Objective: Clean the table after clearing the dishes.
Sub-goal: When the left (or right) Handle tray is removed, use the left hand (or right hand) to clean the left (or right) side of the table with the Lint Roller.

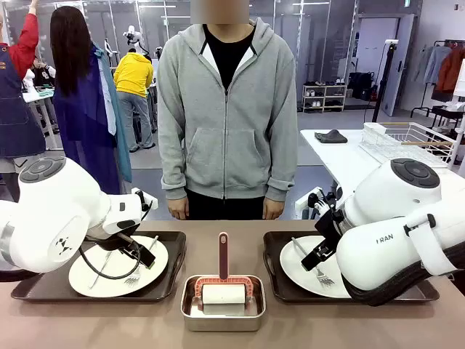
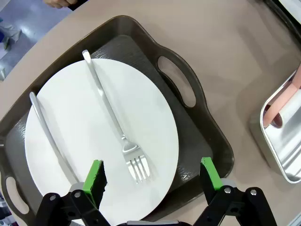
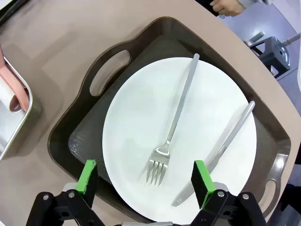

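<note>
Left plate lower left and right plate lower right of the front view, each carrying a fork and knife on a dark tray, all on the brown table. Left gripper and right gripper hang spread wide over their plates, gripping nothing (green pads flank the fork tines). Steel pan with roller sits bottom centre.

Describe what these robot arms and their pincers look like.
The left arm and right arm are bulky glossy white shells with round dark grey joint caps; the right bears grey lettering. A thin black cable loops beneath the left. The left gripper and right gripper are black linkages with two bright green pads each.
</note>
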`<state>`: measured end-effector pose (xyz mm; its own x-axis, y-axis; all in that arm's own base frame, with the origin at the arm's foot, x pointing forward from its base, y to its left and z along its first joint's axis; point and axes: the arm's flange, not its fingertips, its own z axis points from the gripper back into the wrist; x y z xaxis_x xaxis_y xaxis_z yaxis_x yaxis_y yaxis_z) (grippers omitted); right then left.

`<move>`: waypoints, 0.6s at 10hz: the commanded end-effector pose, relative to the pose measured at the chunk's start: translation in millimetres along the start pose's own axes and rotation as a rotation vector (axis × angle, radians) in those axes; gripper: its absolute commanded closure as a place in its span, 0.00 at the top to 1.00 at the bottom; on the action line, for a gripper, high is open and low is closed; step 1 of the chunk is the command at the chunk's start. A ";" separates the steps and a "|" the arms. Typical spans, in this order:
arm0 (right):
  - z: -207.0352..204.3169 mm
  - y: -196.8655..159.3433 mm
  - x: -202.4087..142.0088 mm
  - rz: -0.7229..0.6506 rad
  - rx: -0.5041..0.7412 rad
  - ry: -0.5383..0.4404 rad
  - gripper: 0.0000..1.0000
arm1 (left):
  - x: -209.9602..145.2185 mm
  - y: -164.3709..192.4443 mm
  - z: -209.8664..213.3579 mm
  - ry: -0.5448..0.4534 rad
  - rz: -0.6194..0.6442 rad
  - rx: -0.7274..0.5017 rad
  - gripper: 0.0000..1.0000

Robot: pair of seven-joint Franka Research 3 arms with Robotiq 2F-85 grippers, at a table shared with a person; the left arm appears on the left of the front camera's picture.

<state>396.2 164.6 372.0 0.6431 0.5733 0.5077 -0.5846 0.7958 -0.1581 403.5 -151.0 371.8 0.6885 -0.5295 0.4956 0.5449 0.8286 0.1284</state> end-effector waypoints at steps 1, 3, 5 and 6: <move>0.0 0.0 0.0 0.000 0.000 0.000 1.00 | 0.1 -0.2 0.0 0.000 0.000 0.000 1.00; 0.0 0.0 0.0 0.000 0.000 0.000 1.00 | 0.1 -0.2 0.0 0.000 0.000 0.000 1.00; 0.0 0.0 0.0 0.000 0.000 0.000 1.00 | 0.1 -0.2 0.0 0.000 0.000 0.000 1.00; 0.0 0.0 0.0 0.000 0.000 0.000 1.00 | 0.1 -0.2 0.0 0.000 0.000 0.000 1.00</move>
<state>396.4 164.1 372.1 0.6431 0.5735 0.5075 -0.5843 0.7958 -0.1589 403.3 -151.3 371.8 0.6880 -0.5302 0.4955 0.5455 0.8282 0.1287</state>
